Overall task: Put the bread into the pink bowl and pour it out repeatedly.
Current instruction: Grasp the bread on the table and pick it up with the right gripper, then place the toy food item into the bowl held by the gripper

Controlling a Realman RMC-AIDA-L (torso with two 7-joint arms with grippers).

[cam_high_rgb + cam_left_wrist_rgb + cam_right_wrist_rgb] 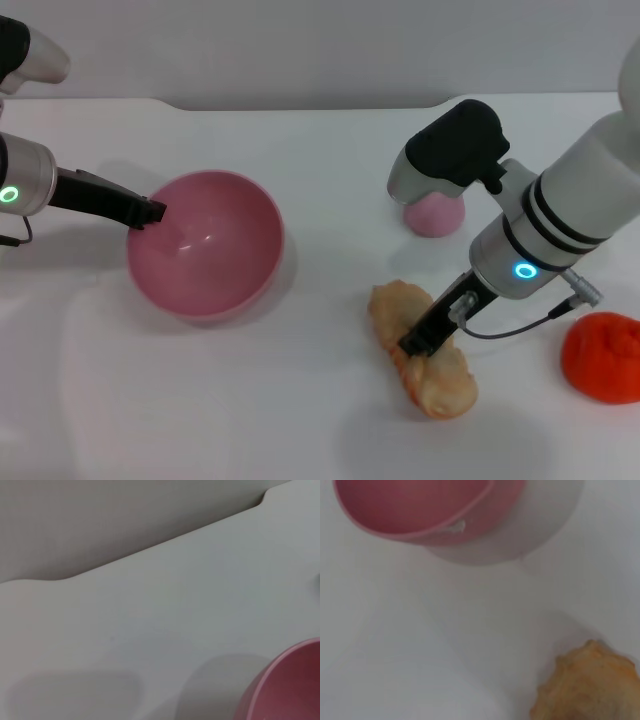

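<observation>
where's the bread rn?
Head view: bread lies on the table's right side, under the right gripper, between pink bowl and red-orange lump.

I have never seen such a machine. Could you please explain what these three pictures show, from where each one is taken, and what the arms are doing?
It is a robot with two arms. The big picture looks down from its head; the other two come from cameras on its wrists. On the white table lie a pink bowl, toy bread, a small pink ball and a red-orange lump. The left gripper pinches the bowl's rim, and the bowl is tilted. The right gripper is down on the middle of the bread, which lies on the table; whether it grips is unclear.
</observation>
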